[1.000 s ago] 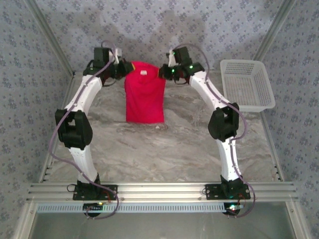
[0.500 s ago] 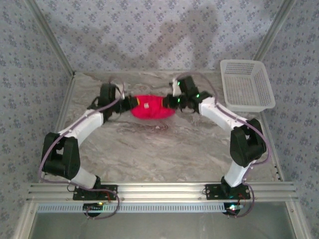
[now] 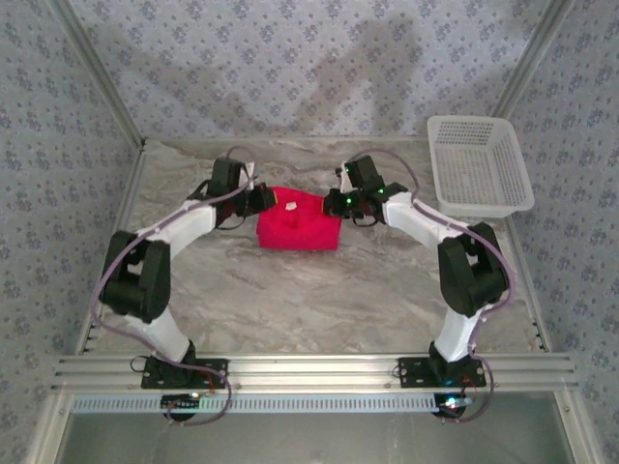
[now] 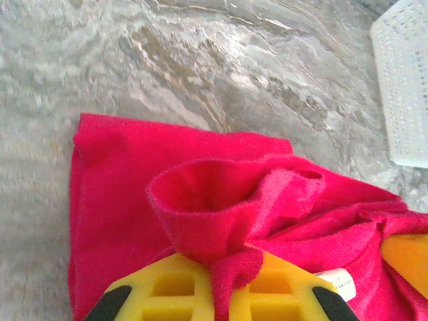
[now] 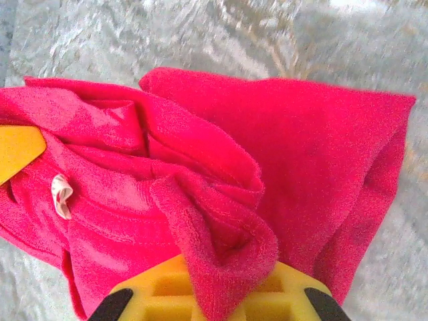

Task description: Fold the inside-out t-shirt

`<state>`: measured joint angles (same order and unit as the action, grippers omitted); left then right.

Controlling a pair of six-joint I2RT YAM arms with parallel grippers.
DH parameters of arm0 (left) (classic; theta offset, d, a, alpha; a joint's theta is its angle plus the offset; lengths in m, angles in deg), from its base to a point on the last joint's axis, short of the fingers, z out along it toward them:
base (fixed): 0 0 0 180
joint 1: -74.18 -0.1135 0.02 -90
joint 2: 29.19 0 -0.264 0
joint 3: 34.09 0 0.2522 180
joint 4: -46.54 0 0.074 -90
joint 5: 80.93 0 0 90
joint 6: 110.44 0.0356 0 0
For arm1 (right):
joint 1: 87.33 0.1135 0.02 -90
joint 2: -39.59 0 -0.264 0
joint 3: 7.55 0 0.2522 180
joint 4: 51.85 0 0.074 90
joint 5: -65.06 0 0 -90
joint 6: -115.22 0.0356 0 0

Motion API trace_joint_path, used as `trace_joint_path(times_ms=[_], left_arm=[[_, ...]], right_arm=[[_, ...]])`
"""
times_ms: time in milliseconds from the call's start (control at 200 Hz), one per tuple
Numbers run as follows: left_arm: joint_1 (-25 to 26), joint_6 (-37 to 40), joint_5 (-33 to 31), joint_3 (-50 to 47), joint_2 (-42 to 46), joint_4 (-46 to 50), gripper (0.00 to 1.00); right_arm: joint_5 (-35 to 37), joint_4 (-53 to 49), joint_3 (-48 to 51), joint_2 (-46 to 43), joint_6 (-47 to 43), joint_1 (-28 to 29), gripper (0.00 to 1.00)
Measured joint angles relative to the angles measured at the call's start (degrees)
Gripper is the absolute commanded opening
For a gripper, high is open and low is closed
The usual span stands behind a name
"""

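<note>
Left of white mesh basket (image 3: 481, 164), on glossy grey marbled table (image 3: 319, 290): shirt (image 3: 298, 224), fuzzy bright red cloth bunched into a lumpy rectangle, small white tag (image 3: 289, 206) on top. Clamped on rolled folds at its corners, yellow ribbed fingers (image 4: 281, 281) half buried: left gripper (image 3: 259, 198) farther from basket, right gripper (image 3: 334, 201) nearer.

1. No text, brand, number or sign is legible in any view.
2. Left wrist view, about 5 o'clock: white tag (image 4: 336, 281) on the red t-shirt (image 4: 134, 180) has faint dark print, too blurred to read.
3. Right wrist view, 9 o'clock: the tag is crumpled, lettering indistinguishable.
</note>
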<state>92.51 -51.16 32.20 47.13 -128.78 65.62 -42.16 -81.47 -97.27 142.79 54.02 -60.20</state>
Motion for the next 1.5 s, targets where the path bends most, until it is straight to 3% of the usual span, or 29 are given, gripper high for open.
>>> trace_joint_path(times_ms=[275, 340, 430, 470, 535, 615, 650, 725, 904, 1084, 1289, 1394, 1499], left_arm=[[-2.7, 2.4, 3.5, 18.9, -20.9, 3.5, 0.0], [-2.9, 2.4, 4.6, 19.5, -23.9, 3.7, 0.12], [-2.9, 2.4, 5.6, 19.8, -26.3, 3.9, 0.14], [-2.9, 2.4, 5.8, 20.1, -26.6, 4.0, 0.22], [-2.9, 2.8, 5.7, 21.5, -26.9, 4.7, 0.41], [-3.4, 3.5, 4.8, 24.1, -26.9, 6.2, 0.64], [-3.6, 4.2, 4.2, 25.4, -26.9, 7.1, 0.7], [-3.9, 5.9, 1.8, 27.3, -26.3, 9.3, 0.73], [-4.5, 8.4, -8.3, 26.4, -18.6, 18.2, 0.77], [-4.5, 7.8, -13.7, 18.4, -4.9, 20.4, 0.78], [-5.1, 2.6, -12.2, 3.8, 2.0, 16.1, 0.79], [-6.1, 0.5, -11.0, -2.2, 2.0, 15.5, 0.79], [-7.1, -0.6, -10.7, -7.2, 4.2, 15.1, 0.83]], right_arm=[[1.4, -0.6, -11.5, 16.0, -2.3, -3.8, 0.0], [1.4, -0.7, -12.1, 18.6, -2.3, -4.4, 0.0], [1.4, -1.0, -12.4, 20.8, -2.3, -4.7, 0.0], [1.3, -1.1, -12.5, 21.1, -2.3, -4.8, 0.0], [1.5, -2.1, -13.1, 21.1, -2.4, -4.8, 0.14], [2.5, -3.7, -13.8, 21.0, -2.8, -4.9, 0.41], [3.1, -4.8, -13.8, 20.6, -2.8, -4.9, 0.49], [5.6, -8.3, -13.9, 18.8, -2.3, -4.7, 0.56], [11.6, -16.7, -14.3, 10.4, 1.7, -2.8, 0.55], [9.2, -15.3, -14.3, 5.0, 9.0, 2.4, 0.52], [-0.5, -3.3, -17.5, 15.7, 21.6, 5.3, 0.51], [-1.9, 0.2, -15.4, 21.6, 25.9, 4.3, 0.5], [-4.3, 3.4, -12.8, 21.2, 27.3, 2.0, 0.49]])
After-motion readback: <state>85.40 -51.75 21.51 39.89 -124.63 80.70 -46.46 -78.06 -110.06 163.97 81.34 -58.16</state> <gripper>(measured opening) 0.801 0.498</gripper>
